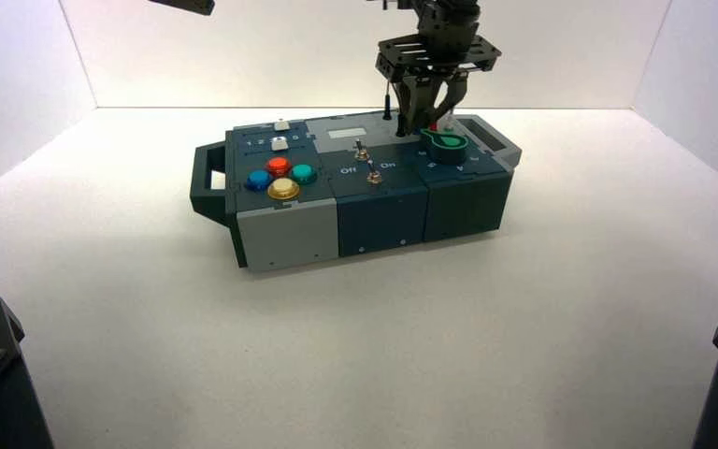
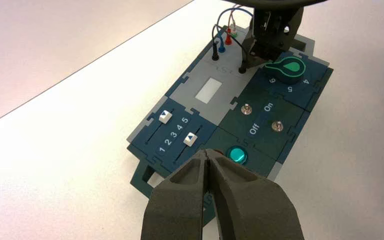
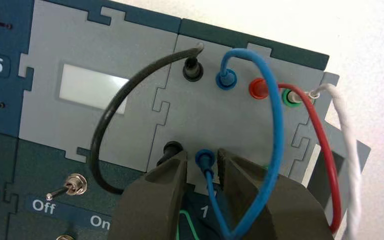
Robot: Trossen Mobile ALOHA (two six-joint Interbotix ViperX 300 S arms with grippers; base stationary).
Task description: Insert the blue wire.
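Note:
The blue wire (image 3: 279, 125) arches over the grey panel at the back of the box (image 1: 290, 234). One blue plug (image 3: 226, 79) stands in the far row of sockets. The other blue plug (image 3: 204, 158) stands in the near row, beside a black plug (image 3: 172, 148). My right gripper (image 3: 203, 155) is open, one finger on each side of the near blue plug with a small gap on both sides. From above, the right gripper (image 1: 427, 117) reaches down at the box's back. My left gripper (image 2: 208, 154) is shut and holds nothing, hovering over the box's button end.
A black wire (image 3: 100, 130), a red wire (image 3: 325, 130) and a white wire (image 3: 347, 130) loop around the same panel. The green knob (image 1: 447, 142) sits just in front of the right gripper. Two toggle switches (image 2: 247, 107), sliders (image 2: 166, 116) and coloured buttons (image 1: 280, 178) fill the box's top.

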